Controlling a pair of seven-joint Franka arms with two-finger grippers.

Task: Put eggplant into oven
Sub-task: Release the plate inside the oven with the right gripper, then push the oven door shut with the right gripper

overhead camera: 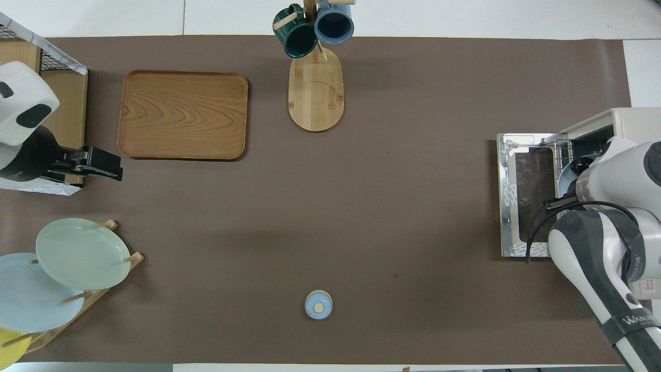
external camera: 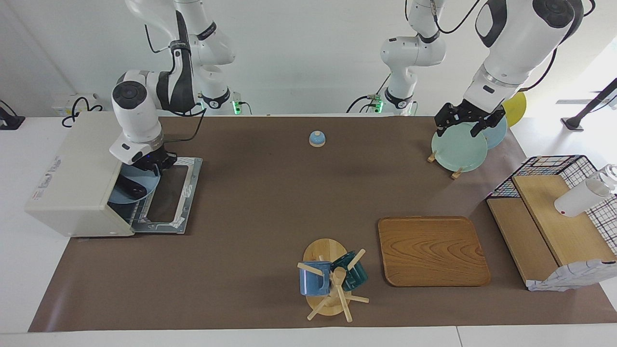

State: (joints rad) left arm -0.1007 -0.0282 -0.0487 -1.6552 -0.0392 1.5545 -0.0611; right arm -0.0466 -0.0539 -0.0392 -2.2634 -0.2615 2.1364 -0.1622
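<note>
At frame left, the right gripper (external camera: 153,166), grip state indeterminable, reaches into the open oven (external camera: 77,178) where the eggplant (external camera: 129,186) rests on a blue plate (external camera: 137,190); the left gripper (external camera: 465,120) waits unclenched above the plate rack (external camera: 455,173).

"WANL…" (cut off) on right arm (overhead camera: 638,320).
</note>
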